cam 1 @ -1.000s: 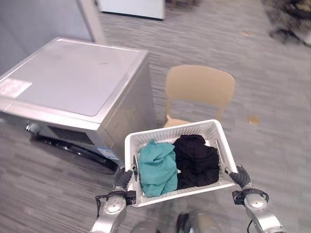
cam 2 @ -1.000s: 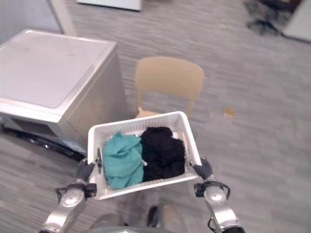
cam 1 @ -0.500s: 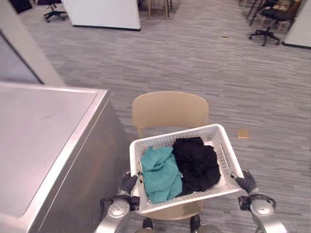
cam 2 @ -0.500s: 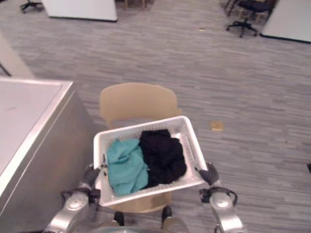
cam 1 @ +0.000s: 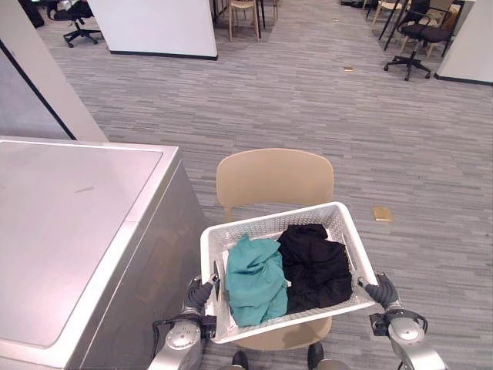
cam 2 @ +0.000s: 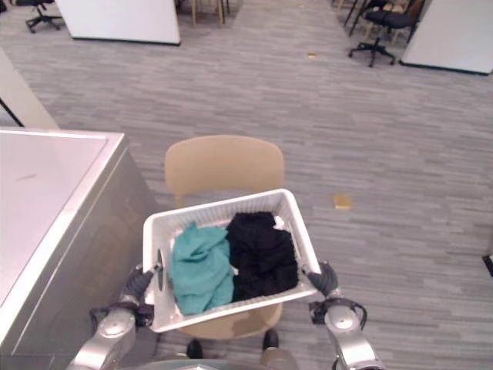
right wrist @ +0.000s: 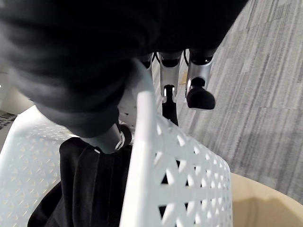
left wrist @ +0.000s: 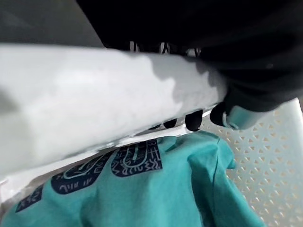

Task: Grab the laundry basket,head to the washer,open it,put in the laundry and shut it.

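Observation:
A white perforated laundry basket hangs in front of me, held at both short ends. Inside lie a teal garment on the left and a black garment on the right. My left hand is shut on the basket's left end; in the left wrist view its dark-tipped fingers curl over the white rim above the teal garment. My right hand is shut on the right end; its fingers wrap outside the rim.
The silver washer stands close at my left, its flat top showing. A tan chair stands right under and behind the basket. A small tan scrap lies on the grey carpet. Office chairs stand far back.
The camera has swung round: the washer's front is out of the picture and the chair sits straight ahead under the basket. Both hands still hold the basket, level.

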`<state>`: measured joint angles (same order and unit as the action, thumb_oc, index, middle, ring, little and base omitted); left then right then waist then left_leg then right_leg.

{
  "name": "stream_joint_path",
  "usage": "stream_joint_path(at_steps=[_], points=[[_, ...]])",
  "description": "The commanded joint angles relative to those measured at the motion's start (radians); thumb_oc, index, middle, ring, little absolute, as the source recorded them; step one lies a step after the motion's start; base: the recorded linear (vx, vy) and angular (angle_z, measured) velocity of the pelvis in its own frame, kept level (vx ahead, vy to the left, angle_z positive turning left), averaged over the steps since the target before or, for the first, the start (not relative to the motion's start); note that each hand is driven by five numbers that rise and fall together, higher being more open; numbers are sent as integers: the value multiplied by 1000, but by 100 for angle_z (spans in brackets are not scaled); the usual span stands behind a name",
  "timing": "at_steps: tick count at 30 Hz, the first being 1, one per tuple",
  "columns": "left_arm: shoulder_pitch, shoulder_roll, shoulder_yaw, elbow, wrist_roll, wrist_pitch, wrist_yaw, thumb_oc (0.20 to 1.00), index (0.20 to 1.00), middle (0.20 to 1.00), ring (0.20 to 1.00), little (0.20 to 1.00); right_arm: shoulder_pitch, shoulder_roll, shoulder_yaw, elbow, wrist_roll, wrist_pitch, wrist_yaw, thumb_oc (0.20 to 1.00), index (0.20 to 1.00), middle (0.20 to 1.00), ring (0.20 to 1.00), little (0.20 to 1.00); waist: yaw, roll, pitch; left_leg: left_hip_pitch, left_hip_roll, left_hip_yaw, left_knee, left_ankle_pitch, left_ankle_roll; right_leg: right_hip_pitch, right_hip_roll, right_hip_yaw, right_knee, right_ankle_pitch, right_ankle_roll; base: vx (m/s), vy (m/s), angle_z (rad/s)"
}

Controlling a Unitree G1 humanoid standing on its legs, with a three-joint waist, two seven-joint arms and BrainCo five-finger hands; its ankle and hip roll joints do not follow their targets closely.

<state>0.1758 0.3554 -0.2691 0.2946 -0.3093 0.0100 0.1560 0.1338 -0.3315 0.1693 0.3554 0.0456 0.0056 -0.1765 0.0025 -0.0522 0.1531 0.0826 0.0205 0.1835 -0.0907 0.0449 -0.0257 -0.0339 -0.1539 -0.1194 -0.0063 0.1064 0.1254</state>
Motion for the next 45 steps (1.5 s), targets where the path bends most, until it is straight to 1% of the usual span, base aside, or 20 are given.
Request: stream_joint_path(at_steps=[1,2,4,5,6,7,8,10,12,14,18,20,22,28,29,30,31,32,39,45], points=[[-120,-36,13,-50,-33,-121,-30,200,200,200,200,200,-84,22,19,-45,67,-58,68,200,200,200,200,200,14,34,61,-36,-56,-28,81,-124,63,-136,43,-46,117,-15,40,-284,31,-7],[-120,-36,13,-50,-33,-121,-30,200,200,200,200,200,-84,22,19,-44,67,-58,68,200,200,200,200,200,14,34,60,-38,-56,-28,81,-123,63,-137,43,-46,117,-15,40,-98,15,2],[-143,-30,7,-27,-18,-121,-20,200,200,200,200,200,-89,36,26,-27,85,-61,65,200,200,200,200,200,13,44,70,-83,-47,-27,101,-104,71,-136,65,-32,239,-101,14,-160,28,2],[-143,-30,7,-27,-18,-121,-20,200,200,200,200,200,-89,36,26,-27,85,-61,65,200,200,200,200,200,13,44,70,-83,-47,-27,101,-104,71,-136,65,-32,239,-101,14,-133,15,6],[-149,-33,6,-3,-22,-122,-19,200,200,200,200,200,-87,43,33,1,100,-67,64,200,200,200,200,200,20,55,58,-99,-40,-28,95,-83,71,-108,89,-31,313,-171,-12,-92,-17,4],[-145,-34,8,11,-19,-119,-17,200,200,200,200,200,-81,54,36,21,104,-67,62,200,200,200,200,200,31,55,46,-107,-37,-24,84,-77,66,-84,100,-32,307,-198,-22,-137,-90,3],[-161,-36,5,18,-8,-119,-17,200,200,200,200,200,-98,56,45,51,114,-67,60,200,200,200,200,200,43,37,41,-141,-50,-30,71,-53,51,-27,111,-30,197,-215,-33,-137,-150,12],[-203,-36,-1,28,-1,-126,-9,200,200,200,200,200,-128,40,48,48,133,-68,50,200,200,200,200,200,49,34,48,-239,-45,-32,102,-25,28,-35,132,8,104,-204,-51,-213,-150,38],[-222,-40,-10,34,-7,-129,-5,200,200,200,200,200,-142,30,51,48,142,-70,42,200,200,200,200,200,47,37,57,-281,-42,-35,130,-20,19,-48,136,8,86,-198,-59,-167,-48,26],[-313,-67,-44,86,-3,-138,21,200,200,200,200,200,-202,-3,60,66,154,-72,13,200,200,200,200,200,35,56,117,-362,-42,-75,223,-25,-6,-96,132,-16,80,-186,-79,-314,9,7],[-353,-85,-56,127,3,-138,34,200,200,200,200,200,-226,0,71,84,157,-74,-5,200,200,200,200,200,1,50,98,-313,-25,-77,203,-65,0,-139,117,-39,56,-150,-77,-91,30,47],[-410,-94,-77,170,20,-137,68,200,200,200,200,200,-253,12,82,102,161,-76,-25,200,200,200,200,200,-14,60,97,-302,-25,-97,133,-32,3,-156,131,-32,26,-125,-72,-27,47,9],[-440,-95,-83,200,27,-138,77,200,200,200,200,200,-268,15,88,114,163,-74,-30,200,200,200,200,200,-16,60,101,-304,-28,-95,114,-26,4,-162,131,-35,13,-115,-70,-82,59,10],[-526,-99,-83,311,51,-140,131,200,200,200,200,200,-359,47,151,182,182,-77,-46,200,200,200,200,200,-8,29,140,-383,-35,-79,131,-26,16,-234,132,-7,-2,-60,-66,-134,52,-11],[-529,-96,-79,332,60,-141,136,369,369,369,369,369,-372,54,163,199,184,-78,-43,200,200,200,200,200,-4,18,147,-403,-34,-74,154,-31,19,-245,130,-2,-1,-52,-66,-53,16,-18],[-529,-96,-79,332,60,-141,136,567,567,567,567,567,-372,54,163,200,184,-78,-43,247,247,247,247,247,-4,18,146,-403,-34,-74,154,-31,19,-245,130,-2,-1,-52,-66,-67,23,-18],[-530,-97,-79,342,61,-142,138,959,959,959,959,959,-376,60,168,210,186,-78,-44,495,495,495,495,495,-3,14,149,-409,-35,-74,164,-33,21,-249,131,1,0,-49,-67,-32,29,-14],[-529,-98,-79,357,60,-141,142,1000,1000,1000,1000,1000,-381,70,170,220,200,-80,-45,1000,1000,1000,1000,1000,0,9,148,-413,-35,-73,171,-36,24,-251,131,3,-2,-46,-68,-38,40,-7],[-543,-93,-82,380,73,-136,146,1000,1000,1000,1000,1000,-404,77,168,258,241,-82,-45,1000,1000,1000,1000,1000,7,9,147,-410,-39,-80,161,-27,22,-244,132,1,-15,-42,-68,-14,7,1],[-518,-59,-69,311,61,-147,121,1000,1000,1000,1000,1000,-395,73,137,269,304,-85,-21,1000,1000,1000,1000,1000,15,13,138,-386,-43,-87,138,-15,19,-217,138,-2,-28,-41,-67,-1,3,4]])
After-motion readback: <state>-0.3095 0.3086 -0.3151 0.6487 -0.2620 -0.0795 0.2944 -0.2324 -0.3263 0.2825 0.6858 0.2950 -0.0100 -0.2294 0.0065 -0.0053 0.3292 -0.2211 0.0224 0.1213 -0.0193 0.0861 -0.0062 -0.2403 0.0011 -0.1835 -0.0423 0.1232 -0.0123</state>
